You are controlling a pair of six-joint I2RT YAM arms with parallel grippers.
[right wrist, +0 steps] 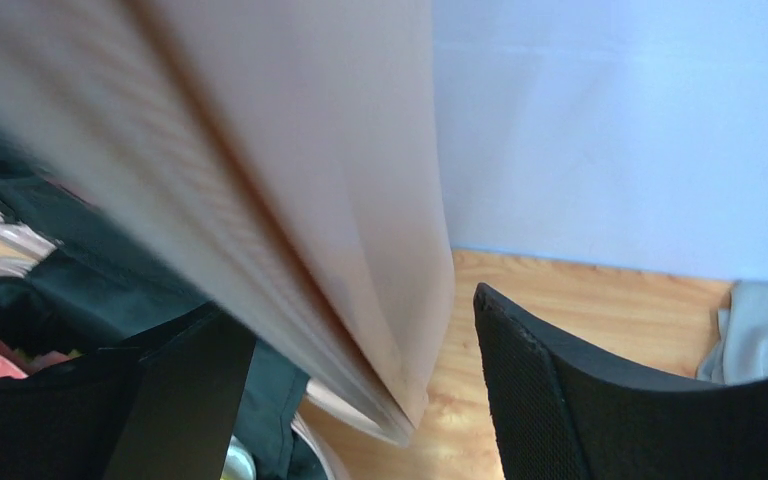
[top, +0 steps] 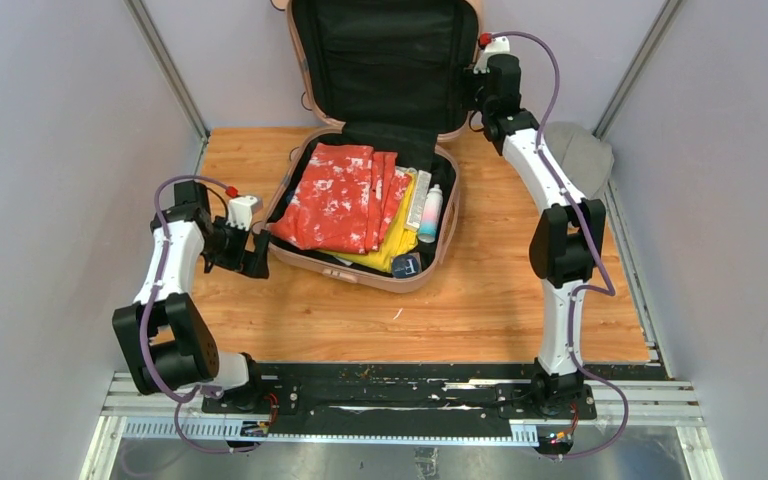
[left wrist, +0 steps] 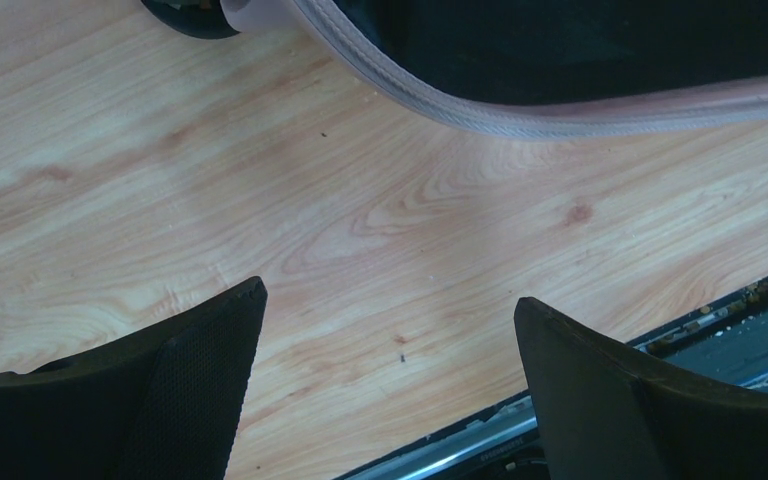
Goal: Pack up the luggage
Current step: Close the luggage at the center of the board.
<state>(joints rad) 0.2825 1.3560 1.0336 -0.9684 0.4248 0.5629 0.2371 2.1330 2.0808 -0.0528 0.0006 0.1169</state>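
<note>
The stiff, slick-shelled luggage [top: 360, 272] looked best handled by its upright lid's rim, which the right tool [right wrist: 355, 310] straddled unclenched while the left tool [left wrist: 390, 293] gaped over the table [left wrist: 360, 220].

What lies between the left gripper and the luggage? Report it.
Only bare wooden tabletop separates the left gripper from the luggage, seen in the left wrist view.

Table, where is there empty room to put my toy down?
Bare wood: the table strip in front of the pink suitcase, and the gap between suitcase and right arm. Crowded: inside the suitcase, the left hand at its left corner, grey cloth back right.
</note>
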